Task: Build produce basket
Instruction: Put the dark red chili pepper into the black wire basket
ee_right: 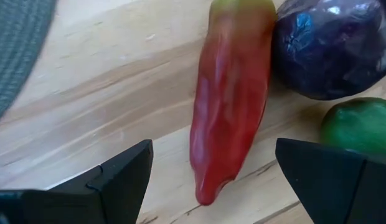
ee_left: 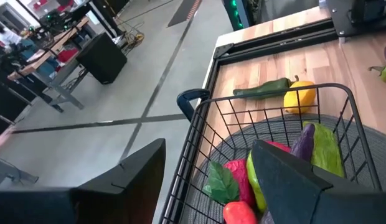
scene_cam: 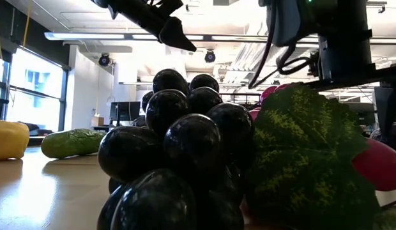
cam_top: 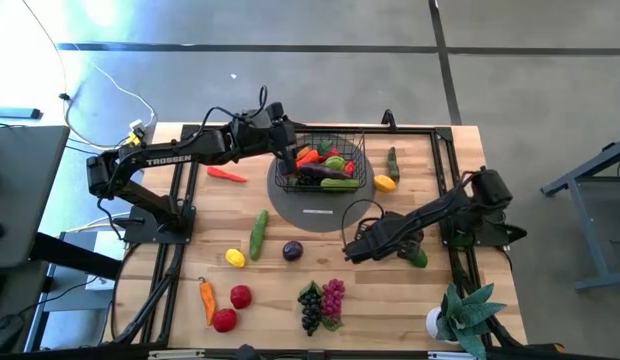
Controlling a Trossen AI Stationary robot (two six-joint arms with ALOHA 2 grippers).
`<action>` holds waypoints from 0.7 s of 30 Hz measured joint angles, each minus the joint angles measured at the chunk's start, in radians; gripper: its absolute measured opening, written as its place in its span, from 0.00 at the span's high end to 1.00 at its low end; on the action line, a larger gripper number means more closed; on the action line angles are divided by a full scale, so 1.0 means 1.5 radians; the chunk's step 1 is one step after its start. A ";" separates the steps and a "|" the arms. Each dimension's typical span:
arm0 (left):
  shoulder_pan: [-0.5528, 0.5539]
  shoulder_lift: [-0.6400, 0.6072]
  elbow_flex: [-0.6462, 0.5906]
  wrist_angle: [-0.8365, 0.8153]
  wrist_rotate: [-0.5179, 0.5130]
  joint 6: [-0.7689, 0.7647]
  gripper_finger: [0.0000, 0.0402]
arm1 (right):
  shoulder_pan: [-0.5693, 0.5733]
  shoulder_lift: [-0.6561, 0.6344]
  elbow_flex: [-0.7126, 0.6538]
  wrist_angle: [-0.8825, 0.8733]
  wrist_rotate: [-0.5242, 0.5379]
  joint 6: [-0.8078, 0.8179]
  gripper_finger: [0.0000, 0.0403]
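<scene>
Apparently open, right end effector [ee_right: 211,180] straddles a red pepper [ee_right: 230,93].

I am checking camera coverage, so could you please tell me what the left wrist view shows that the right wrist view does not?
Only the left wrist view shows the black wire basket with produce inside, a lemon and a dark green pepper lying outside it, and the floor beyond the table. The right wrist view shows a red pepper, a purple round vegetable and a green item. Both share the wooden table and an open tool's dark fingers.
</scene>
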 joint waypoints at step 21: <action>-0.018 0.000 0.000 0.000 -0.019 0.045 0.43 | -0.014 0.069 0.000 0.008 -0.006 -0.002 0.53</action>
